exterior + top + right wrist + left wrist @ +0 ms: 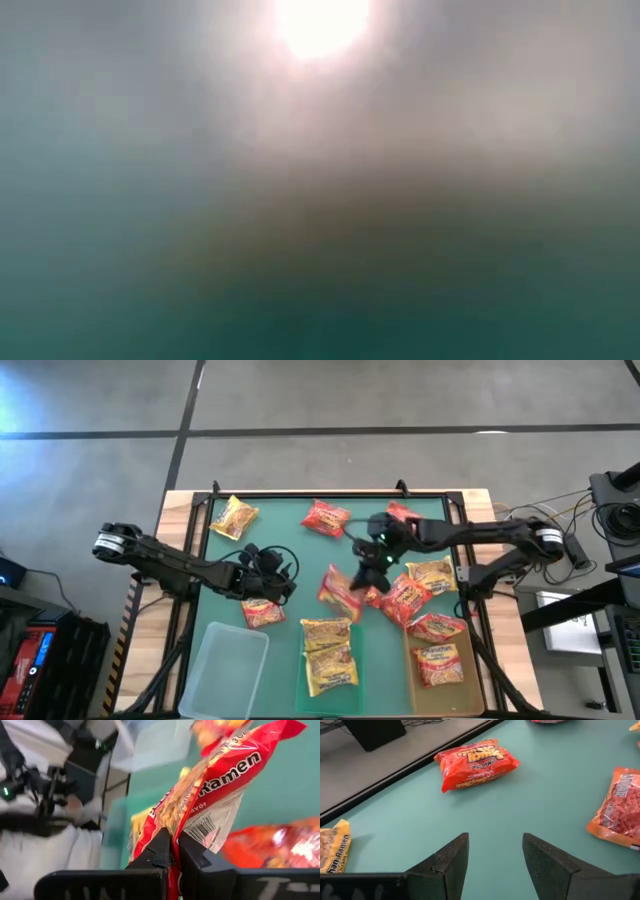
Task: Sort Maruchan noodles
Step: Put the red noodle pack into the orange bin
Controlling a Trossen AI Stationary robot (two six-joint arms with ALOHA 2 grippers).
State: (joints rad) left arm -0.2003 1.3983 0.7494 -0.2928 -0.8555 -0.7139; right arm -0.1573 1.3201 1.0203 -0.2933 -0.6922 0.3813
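Already two trays (330,685) hold sorted noodles; several packets lie loose mid-frame. The right end effector (173,851) pinches a red packet (212,790) at centre; the left end effector (495,851) gapes, empty.

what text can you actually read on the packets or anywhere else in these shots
"Ramen": on the red packet clamped in the right gripper; smaller print and the barcode under it are unreadable.
"Ramen": on the yellow packet at the edge of the left wrist view; the line below it reads "Chicken".
Red-orange packet: label upside down, unreadable.
High view: all labels too small.
Low view: no text.
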